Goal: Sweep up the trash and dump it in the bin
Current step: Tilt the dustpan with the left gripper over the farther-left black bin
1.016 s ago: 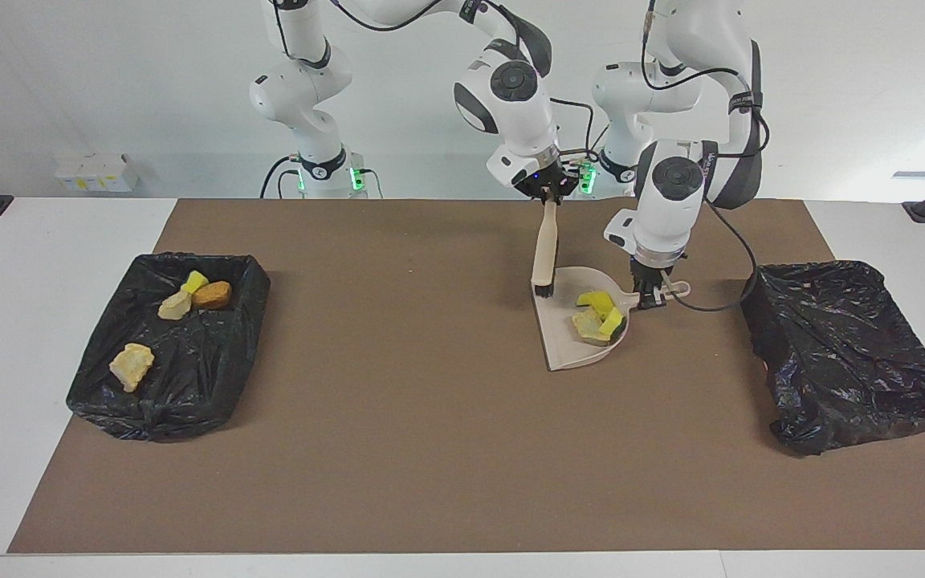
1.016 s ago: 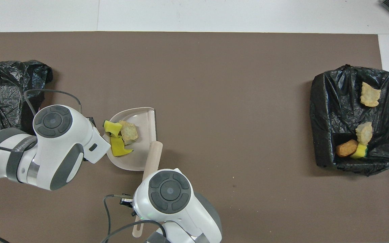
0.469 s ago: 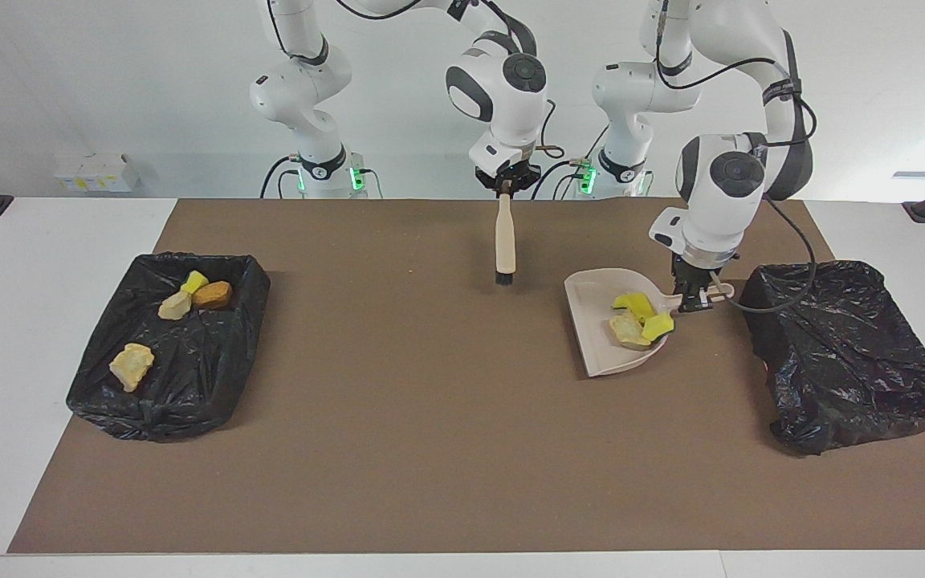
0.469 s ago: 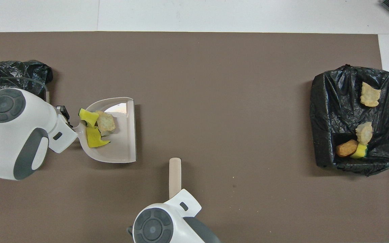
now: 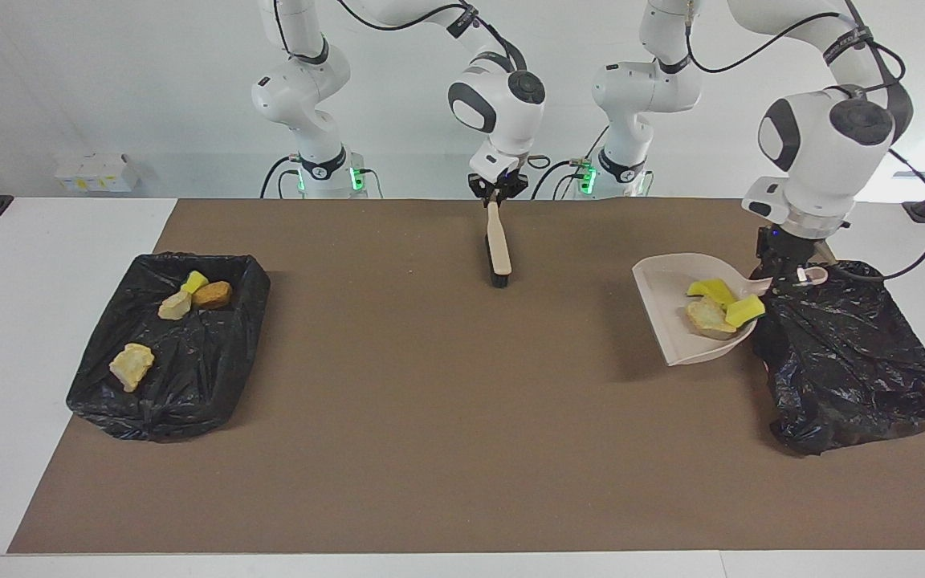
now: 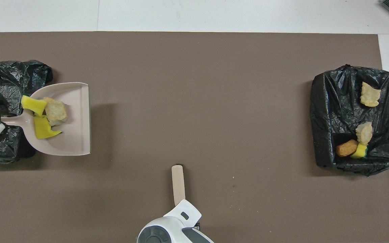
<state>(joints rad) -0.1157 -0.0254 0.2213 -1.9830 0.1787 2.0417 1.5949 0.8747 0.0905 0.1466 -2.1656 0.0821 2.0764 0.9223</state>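
Observation:
My left gripper (image 5: 788, 271) is shut on the handle of a beige dustpan (image 5: 671, 321). It holds the pan raised over the mat, against the edge of the black-lined bin (image 5: 856, 369) at the left arm's end of the table. Three trash chunks lie in the pan by the handle: two yellow ones (image 5: 711, 289) (image 5: 745, 309) and a pale beige one (image 5: 707, 319). They also show in the overhead view (image 6: 46, 114). My right gripper (image 5: 497, 193) is shut on a beige brush (image 5: 499, 245), bristles down, over the mat's middle near the robots.
A second black-lined bin (image 5: 109, 401) at the right arm's end of the table holds several chunks: yellow (image 5: 194, 281), orange-brown (image 5: 212, 295) and two beige (image 5: 175, 305) (image 5: 132, 366). A brown mat (image 5: 430, 417) covers the table between the bins.
My left gripper lifted the loaded dustpan and carried it to the bin at the left arm's end. My right gripper drew the brush away from the pan, toward the table's middle.

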